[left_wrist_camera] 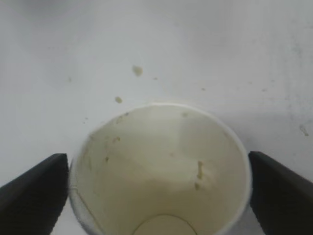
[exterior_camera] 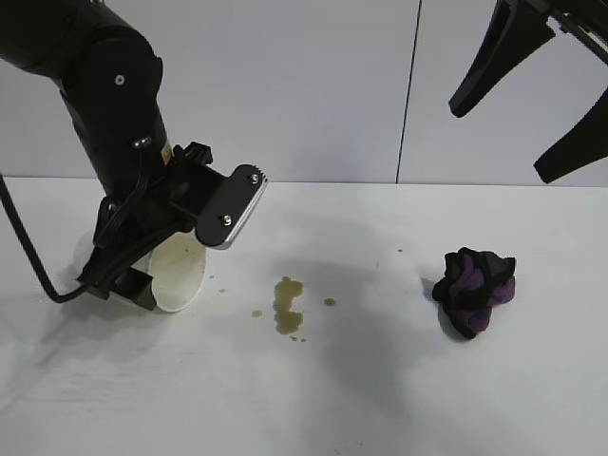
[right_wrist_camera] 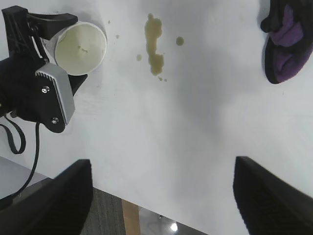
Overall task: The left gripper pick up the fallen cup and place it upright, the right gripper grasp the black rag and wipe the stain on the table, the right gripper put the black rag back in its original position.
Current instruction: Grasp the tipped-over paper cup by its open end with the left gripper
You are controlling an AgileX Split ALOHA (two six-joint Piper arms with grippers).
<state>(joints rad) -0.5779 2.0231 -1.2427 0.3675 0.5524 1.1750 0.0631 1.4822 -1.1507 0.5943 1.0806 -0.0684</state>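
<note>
Exterior view, taking the stain [exterior_camera: 288, 306] as landmark: white table [exterior_camera: 380, 399]; paper cup [exterior_camera: 179, 274] to its left, tilted, between the spread, ungripping fingers of the left gripper [exterior_camera: 161, 271], probably for righting; black rag [exterior_camera: 475, 290] right; right gripper [exterior_camera: 532, 104] agape above, empty; grey panelled wall [exterior_camera: 313, 85] behind.

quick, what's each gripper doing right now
left gripper: open, fingers either side of the cup, not gripping
right gripper: open, empty, raised above the table
</note>
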